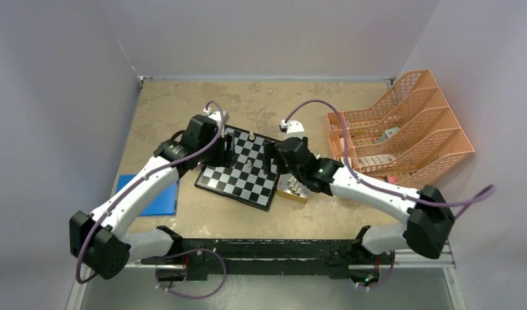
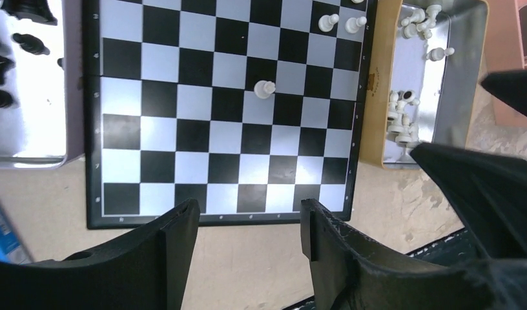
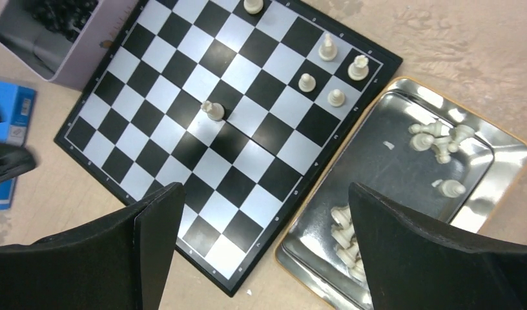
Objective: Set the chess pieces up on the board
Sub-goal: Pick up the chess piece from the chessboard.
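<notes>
The board [image 1: 238, 173] lies mid-table, also in the left wrist view [image 2: 203, 139] and the right wrist view [image 3: 183, 129]. Several cream-white pieces stand on it: one alone near the middle [image 3: 214, 111] [image 2: 265, 88], several by the corner nearest the white pieces' tray [image 3: 336, 97]. More white pieces [image 3: 442, 139] lie in that metal tray [image 3: 390, 168] beside the board. Black pieces [image 2: 28, 42] lie in another tray [image 2: 22, 129]. My left gripper [image 2: 248, 210] hovers open and empty over the board's edge. My right gripper [image 3: 264, 190] hovers open and empty over the board's corner beside the tray.
An orange multi-tier file rack [image 1: 403, 129] stands at the right. A blue flat object [image 1: 151, 194] lies left of the board. Walls close in the table on the left, back and right.
</notes>
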Controlling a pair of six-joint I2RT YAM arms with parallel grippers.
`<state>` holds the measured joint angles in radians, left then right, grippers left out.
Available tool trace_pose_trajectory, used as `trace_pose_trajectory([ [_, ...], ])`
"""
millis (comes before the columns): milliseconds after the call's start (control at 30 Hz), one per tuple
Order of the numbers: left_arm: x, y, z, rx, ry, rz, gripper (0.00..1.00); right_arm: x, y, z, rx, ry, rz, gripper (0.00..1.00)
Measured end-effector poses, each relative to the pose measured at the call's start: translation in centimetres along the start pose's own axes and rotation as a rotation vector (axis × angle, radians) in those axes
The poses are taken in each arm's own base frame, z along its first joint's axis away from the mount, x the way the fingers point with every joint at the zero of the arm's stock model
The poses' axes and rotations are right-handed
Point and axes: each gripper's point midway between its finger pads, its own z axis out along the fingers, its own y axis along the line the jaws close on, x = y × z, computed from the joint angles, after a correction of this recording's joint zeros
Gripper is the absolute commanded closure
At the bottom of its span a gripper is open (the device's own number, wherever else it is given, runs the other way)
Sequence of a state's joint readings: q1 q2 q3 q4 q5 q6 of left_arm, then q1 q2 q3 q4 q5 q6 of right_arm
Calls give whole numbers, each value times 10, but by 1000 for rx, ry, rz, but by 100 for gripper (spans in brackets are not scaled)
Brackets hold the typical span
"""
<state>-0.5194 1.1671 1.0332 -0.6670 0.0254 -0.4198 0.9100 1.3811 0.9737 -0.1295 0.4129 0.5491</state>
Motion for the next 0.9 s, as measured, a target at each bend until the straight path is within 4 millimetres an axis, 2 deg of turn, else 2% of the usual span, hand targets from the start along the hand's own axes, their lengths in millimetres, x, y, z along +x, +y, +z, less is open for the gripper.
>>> trace_pose_trajectory([
  [133,0,-4,24,-1,60,-18,55,-12,-8,-23,-26,-78,28,1],
  [267,5,-3,55,-19,126,-28,58,-31,-13,-45,-53,-173,48,1],
  [367,11,-3,78,-23,167,-33,58,-39,-16,-55,-62,-212,56,1],
  [467,14,-4,97,-20,191,-32,59,-44,-17,-57,-57,-235,58,1],
  [667,15,-9,128,-14,198,-18,58,-38,-19,-51,-47,-226,36,1],
  [900,19,-11,144,-4,199,-2,61,-35,-19,-47,-39,-216,21,1],
])
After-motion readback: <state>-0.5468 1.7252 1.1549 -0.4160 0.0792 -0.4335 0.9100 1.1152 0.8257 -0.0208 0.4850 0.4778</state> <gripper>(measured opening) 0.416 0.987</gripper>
